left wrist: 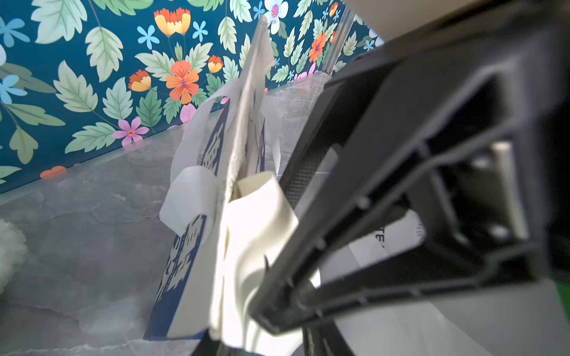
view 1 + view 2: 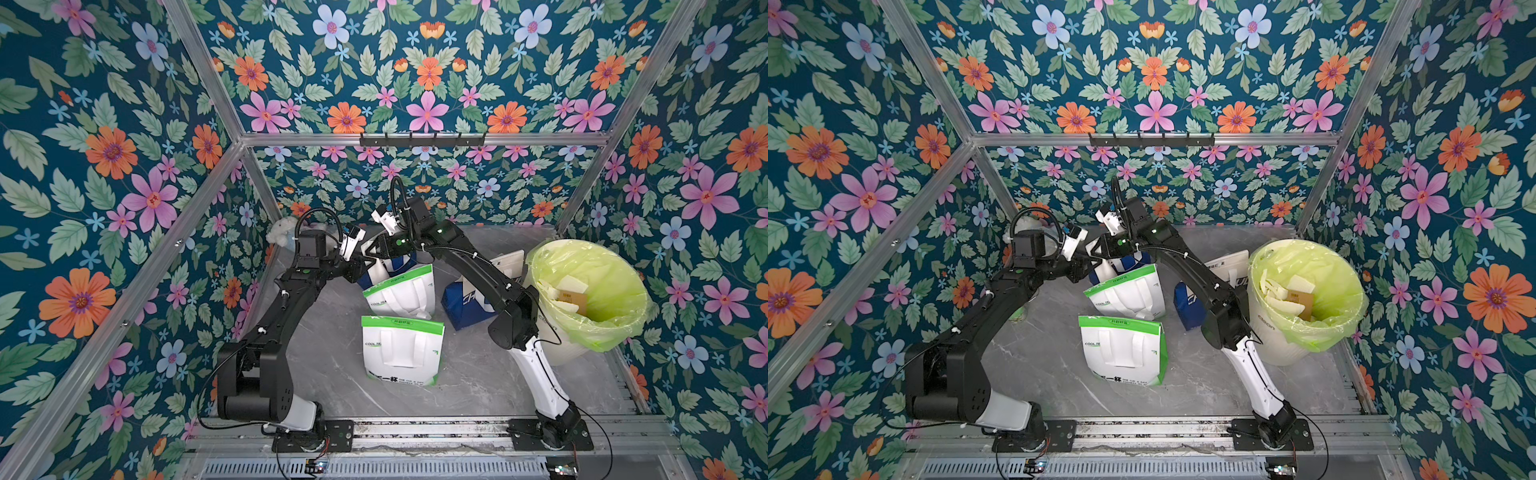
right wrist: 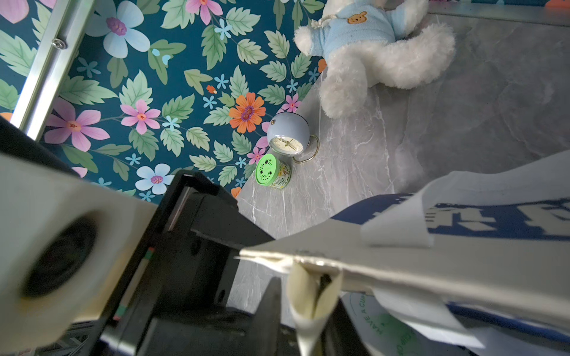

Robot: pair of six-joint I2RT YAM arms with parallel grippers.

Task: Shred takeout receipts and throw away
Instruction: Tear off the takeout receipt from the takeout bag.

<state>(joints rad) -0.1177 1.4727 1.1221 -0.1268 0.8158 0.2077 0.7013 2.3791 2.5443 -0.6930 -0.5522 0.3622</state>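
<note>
A white-and-blue paper bag (image 2: 397, 266) stands at the back of the table, and both grippers meet at its top edge. A cream-white takeout receipt (image 3: 308, 296), folded into a V, hangs from the bag's mouth. My right gripper (image 3: 305, 326) is closing on its lower end. In the left wrist view the same receipt (image 1: 256, 228) curls beside the bag (image 1: 188, 271), half covered by the right gripper's black frame (image 1: 401, 185). My left gripper (image 1: 256, 345) is opening at the bag's edge. Both grippers look small in the top views, the left (image 2: 365, 264) and the right (image 2: 1096, 249).
Two white-and-green bags (image 2: 399, 295) (image 2: 399, 349) lie in front of the held bag, and a blue bag (image 2: 465, 303) is under the right arm. The bin (image 2: 590, 291), lined in yellow-green, holds paper scraps at the right. A plush toy (image 3: 370, 46), clock (image 3: 288, 135) and green tin (image 3: 271, 171) sit back left.
</note>
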